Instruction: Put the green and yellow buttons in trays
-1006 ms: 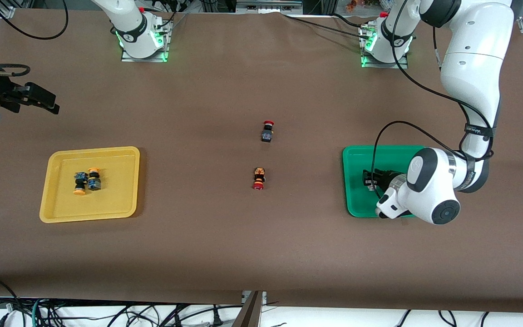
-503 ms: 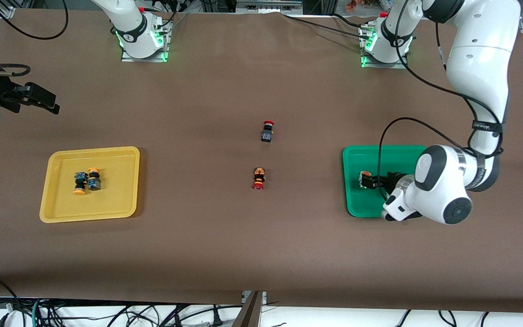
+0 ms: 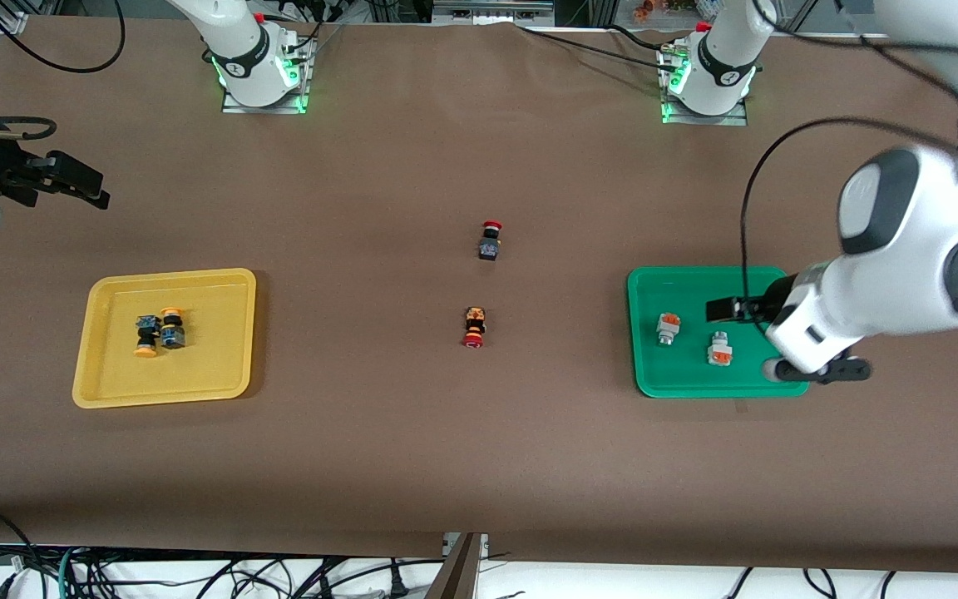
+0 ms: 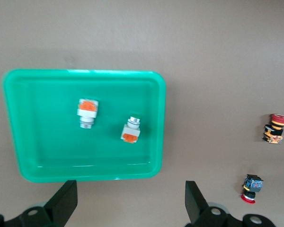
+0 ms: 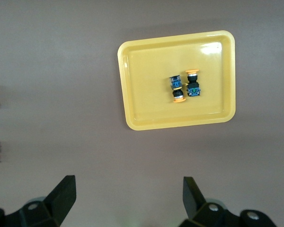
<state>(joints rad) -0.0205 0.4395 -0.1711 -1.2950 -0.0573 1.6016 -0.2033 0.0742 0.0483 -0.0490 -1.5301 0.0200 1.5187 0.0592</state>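
The green tray [image 3: 695, 291] holds two white-and-silver buttons with orange blocks [image 3: 668, 327] [image 3: 720, 349], lying apart. My left gripper [image 3: 728, 311] is open and empty, raised over the tray's edge at the left arm's end. The left wrist view shows the gripper [image 4: 131, 208], the tray [image 4: 47, 156] and both buttons [image 4: 87, 112] [image 4: 131, 131]. The yellow tray [image 3: 213, 366] holds two orange-yellow capped buttons [image 3: 146, 334] [image 3: 171, 328] side by side. My right gripper [image 3: 103, 190] waits open and empty, high at the right arm's end. The right wrist view shows the gripper [image 5: 128, 198], the yellow tray [image 5: 146, 104] and its buttons [image 5: 177, 89] [image 5: 193, 84].
Two red-capped black buttons lie on the brown table mid-way between the trays, one [image 3: 490, 240] farther from the front camera than the other [image 3: 474, 326]. They also show in the left wrist view [image 4: 275, 128] [image 4: 251, 187].
My left gripper has let go of a white-and-silver button in the green tray, then risen and drawn back toward the left arm's end. The right arm has not moved.
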